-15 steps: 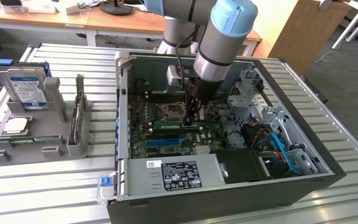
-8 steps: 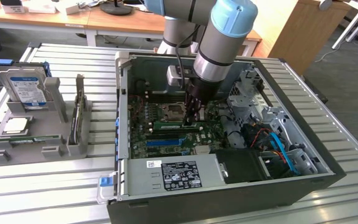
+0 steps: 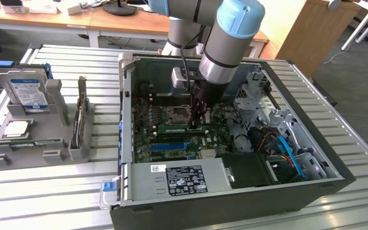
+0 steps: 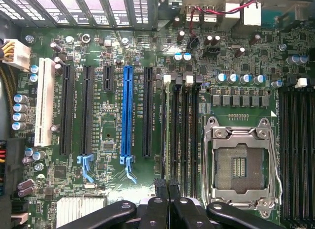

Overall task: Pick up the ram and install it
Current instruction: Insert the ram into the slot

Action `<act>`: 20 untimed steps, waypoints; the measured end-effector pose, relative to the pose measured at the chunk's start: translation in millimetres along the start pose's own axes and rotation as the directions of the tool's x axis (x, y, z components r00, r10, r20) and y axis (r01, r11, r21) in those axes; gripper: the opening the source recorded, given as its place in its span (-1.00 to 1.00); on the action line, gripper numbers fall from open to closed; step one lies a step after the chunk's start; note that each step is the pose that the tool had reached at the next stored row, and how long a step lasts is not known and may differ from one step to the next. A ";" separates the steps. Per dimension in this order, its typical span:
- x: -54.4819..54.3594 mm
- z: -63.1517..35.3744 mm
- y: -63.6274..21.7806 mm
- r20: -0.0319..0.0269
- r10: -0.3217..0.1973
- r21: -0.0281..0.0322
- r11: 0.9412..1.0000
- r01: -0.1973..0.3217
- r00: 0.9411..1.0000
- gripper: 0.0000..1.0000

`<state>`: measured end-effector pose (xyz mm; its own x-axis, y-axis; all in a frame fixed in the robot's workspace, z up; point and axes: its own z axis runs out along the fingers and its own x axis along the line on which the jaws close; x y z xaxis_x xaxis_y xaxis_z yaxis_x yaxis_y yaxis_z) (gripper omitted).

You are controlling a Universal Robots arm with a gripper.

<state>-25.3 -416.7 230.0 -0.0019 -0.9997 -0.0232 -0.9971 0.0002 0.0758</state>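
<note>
A slatted grey metal surface (image 3: 56, 191) carries an open black desktop computer case (image 3: 235, 211), with wooden desks behind it. The grey-and-blue robot arm (image 3: 229, 43) reaches down into the case, and its black gripper (image 3: 199, 125) hangs low over the green motherboard (image 3: 165, 148), just beside the empty silver processor socket (image 3: 178, 113).

The gripper is closed, its two fingertips pressed together. The ram (image 3: 178, 128), a long thin green circuit-board stick, stands on edge in the row of memory slots next to the socket. The gripper tip is at the end of the ram towards the exterior view's right. I cannot tell whether the fingers pinch it or merely touch it.

The exterior view also takes in a grey holder tray (image 3: 17, 160) at its left. The tray bears an upright hard drive (image 3: 25, 91), a square silver processor chip (image 3: 17, 128) and a dark expansion card (image 3: 79, 120) on edge.

The wrist view looks straight down on the board. It gives the joined gripper (image 4: 168, 185) directly over the black memory slots (image 4: 183, 135), the socket's open metal frame (image 4: 239, 162) and a long blue expansion slot (image 4: 127, 111).
</note>
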 end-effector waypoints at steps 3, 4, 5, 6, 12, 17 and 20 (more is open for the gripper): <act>0.0 0.0 0.0 0.000 0.000 0.000 1.000 0.000 1.000 -0.76; 0.1 0.0 0.0 0.000 0.000 0.000 1.000 0.000 1.000 -0.76; 0.1 0.3 -0.1 0.000 -0.001 0.001 1.000 0.001 1.000 -0.76; 0.1 0.7 -0.1 0.000 -0.001 0.002 1.000 0.001 1.000 -0.76; 0.1 3.7 -0.2 0.000 -0.001 0.007 1.000 0.001 1.000 -0.76; 0.2 5.1 -0.3 0.000 -0.001 0.009 1.000 0.001 1.000 -0.76; 0.2 6.0 -0.4 0.000 -0.001 0.011 1.000 0.001 1.000 -0.76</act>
<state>-25.3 -416.7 224.0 -0.0013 -0.9997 -0.0232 -0.9979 -0.0002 0.0648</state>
